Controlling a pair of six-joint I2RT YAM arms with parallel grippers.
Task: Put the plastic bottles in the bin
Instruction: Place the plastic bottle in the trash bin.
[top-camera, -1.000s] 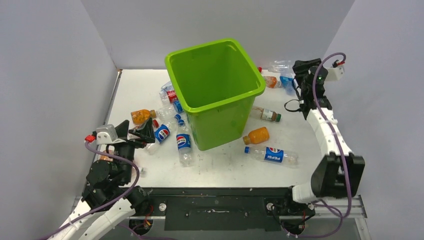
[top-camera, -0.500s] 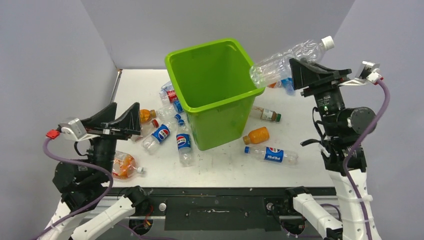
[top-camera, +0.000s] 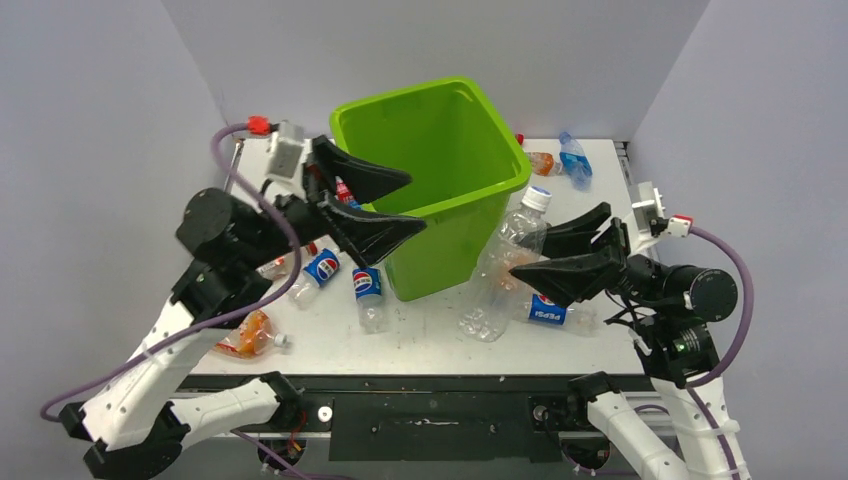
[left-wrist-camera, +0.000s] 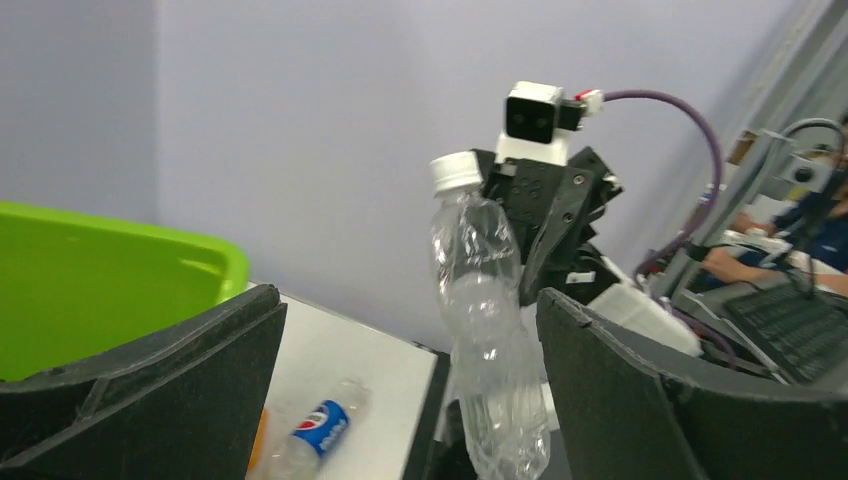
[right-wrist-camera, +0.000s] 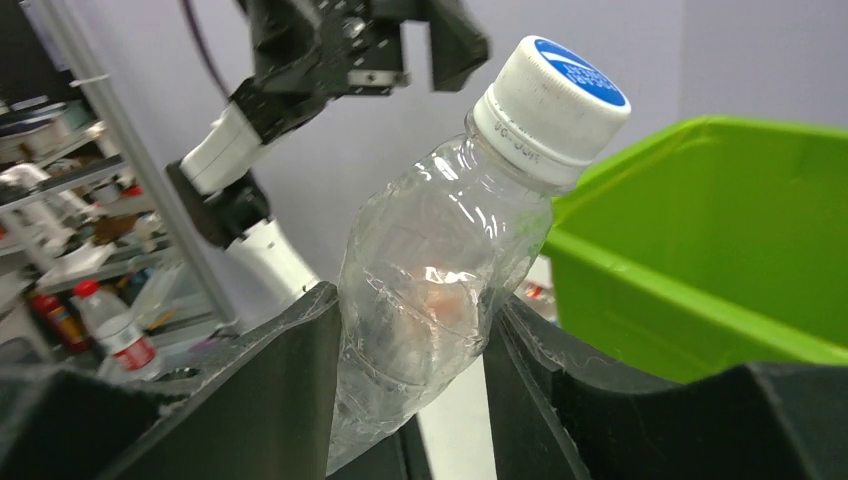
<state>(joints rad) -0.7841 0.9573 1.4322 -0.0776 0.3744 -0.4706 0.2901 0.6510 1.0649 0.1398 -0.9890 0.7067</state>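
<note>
Right gripper (top-camera: 528, 256): jaws pinching crumpled clear plastic bottle with white cap (top-camera: 497, 290), cap up, tilted, just right of large lime-green square plastic bin (top-camera: 450, 245), outside its rim. Left gripper (top-camera: 415, 203): jaws spread, empty, at bin's left rim. Other Pepsi-labelled and orange bottles (top-camera: 323, 268): lying on white table (top-camera: 440, 335).

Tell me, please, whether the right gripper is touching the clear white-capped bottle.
Touching. The right wrist view shows the clear bottle squeezed between both fingers of the right gripper, no gap on either side.
</note>
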